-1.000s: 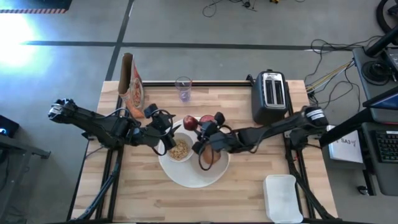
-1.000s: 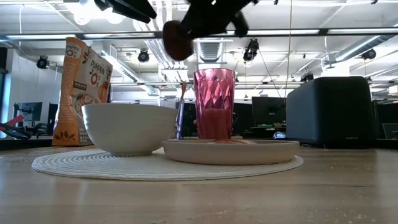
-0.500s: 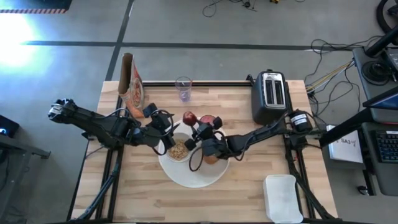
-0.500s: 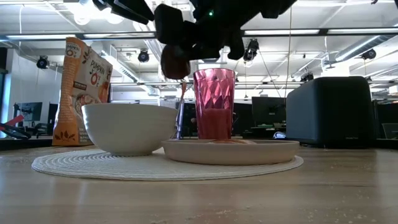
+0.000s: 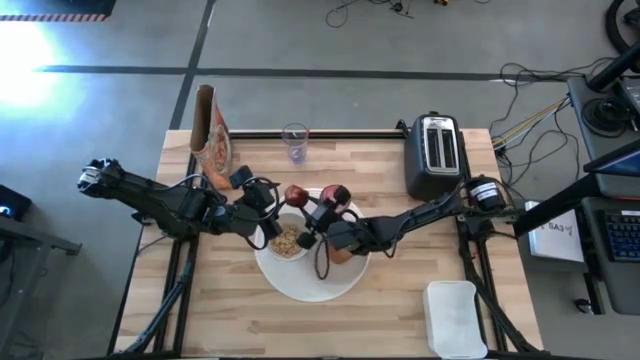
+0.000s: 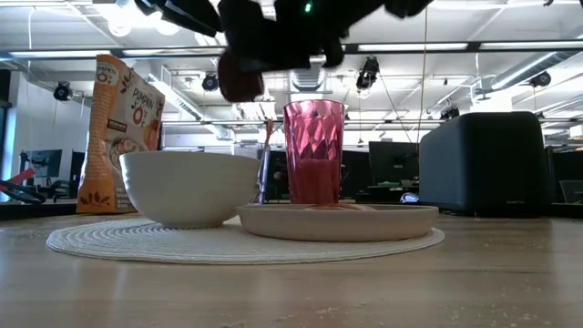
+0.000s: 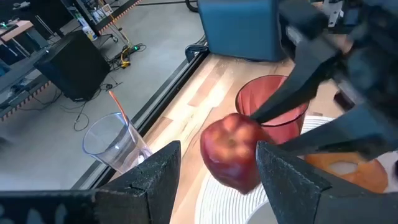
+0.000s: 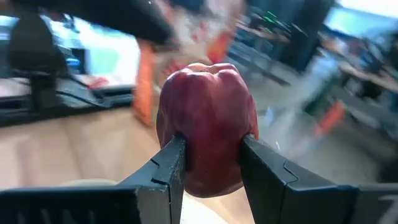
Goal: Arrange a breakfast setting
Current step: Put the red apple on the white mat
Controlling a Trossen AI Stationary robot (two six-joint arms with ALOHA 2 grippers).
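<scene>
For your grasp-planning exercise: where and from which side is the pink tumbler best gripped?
Grip the pink tumbler across its upper wall, coming in level from the toaster side. It stands upright behind the plate, tall and faceted, and the bowl and both pincers crowd its other side.

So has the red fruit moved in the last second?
Yes. In the high view the small dark-red fruit, clamped in the right gripper, has shifted left, away from the toaster, and is now above the bowl's far edge.

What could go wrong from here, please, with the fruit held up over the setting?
The right gripper pinches the round fruit by its sides only, so it might slip and drop toward the bowl or tumbler. The left gripper hangs close by the bowl, so the arms might bump.
</scene>
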